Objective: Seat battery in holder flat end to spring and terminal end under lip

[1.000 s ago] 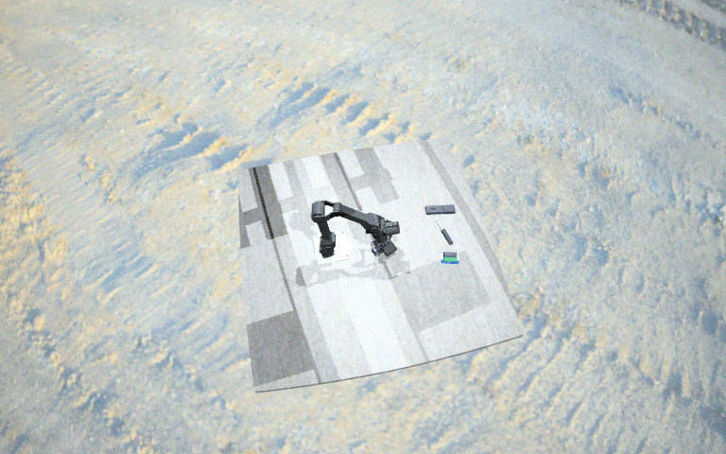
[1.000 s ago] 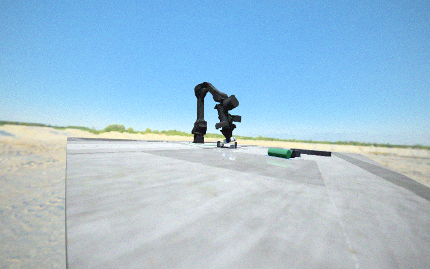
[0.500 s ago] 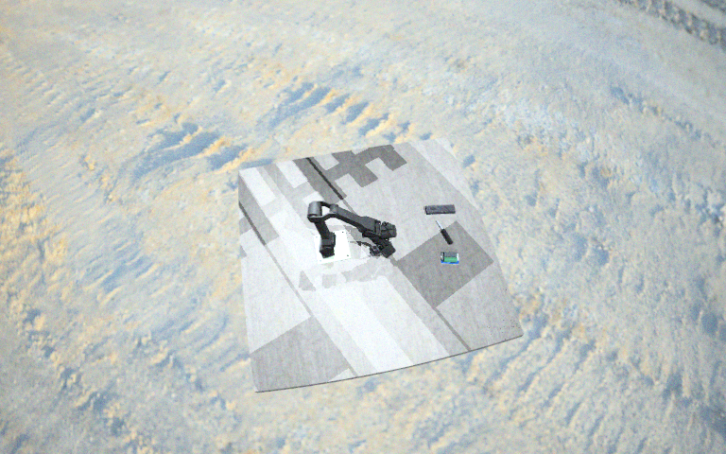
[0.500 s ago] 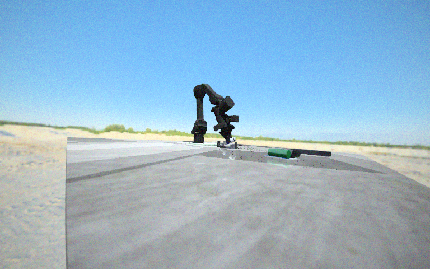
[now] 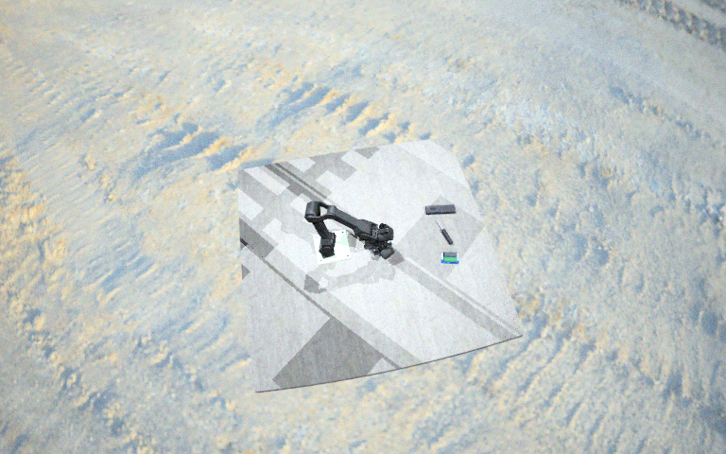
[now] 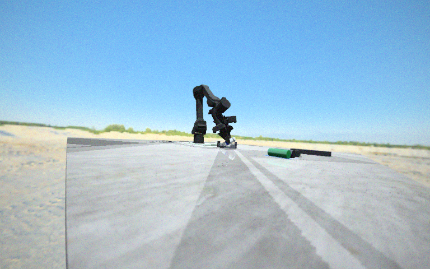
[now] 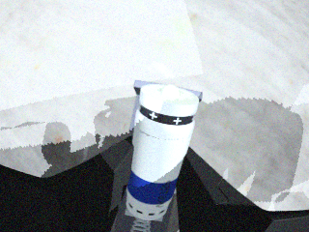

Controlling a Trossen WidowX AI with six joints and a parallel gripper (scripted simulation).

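Note:
My gripper [image 7: 157, 149] [image 6: 227, 142] is shut on the white battery [image 7: 163, 140] [image 6: 233, 139], which has a blue band and a black band with plus signs. In the wrist view the battery lies lengthwise over the holder [image 7: 137, 84] [image 6: 218, 144], its terminal end close to the far end wall and its flat end near the spring [image 7: 141, 225]. In the exterior view the battery is tilted, terminal end raised at the right end wall and flat end lower inside. It largely hides the holder floor and lip. Whether the flat end touches the spring cannot be told.
A green cylinder [image 5: 450, 258] [image 6: 279, 153] lies on a blue base to the right of the arm. A screwdriver [image 5: 446, 235] and a dark bar [image 5: 440, 209] [image 6: 315, 152] lie beyond it. The arm's base stands on a white plate [image 5: 342, 254].

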